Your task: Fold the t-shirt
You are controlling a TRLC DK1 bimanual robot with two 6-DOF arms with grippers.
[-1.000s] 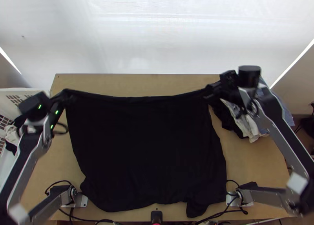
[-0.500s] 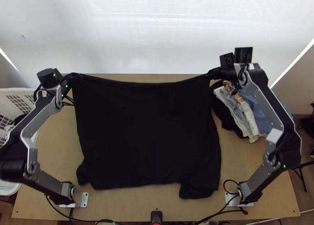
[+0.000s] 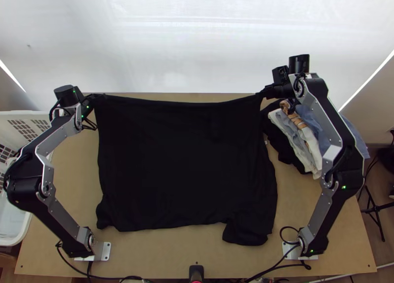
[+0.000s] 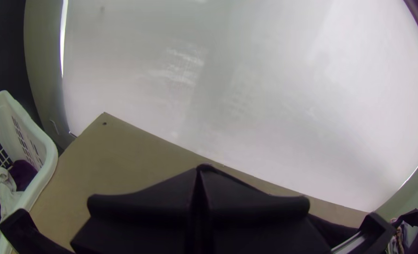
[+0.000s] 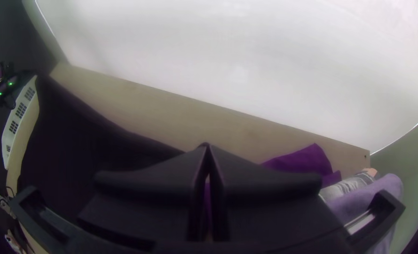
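ok so my left flat-fingered black claw (image 4: 199, 169) and right flat-fingered black claw (image 5: 206, 145) each pinch a far corner of the plain black cloth t-shirt (image 3: 182, 159), spread over the light wooden table (image 3: 300, 194). I'd lower both together, gentle tension, or it'll probably bunch.

Room over tabletop (image 3: 297, 199) between t-shirt (image 3: 187, 159) and right arm (image 3: 322, 211), clothes pile (image 3: 298, 140) across the far end
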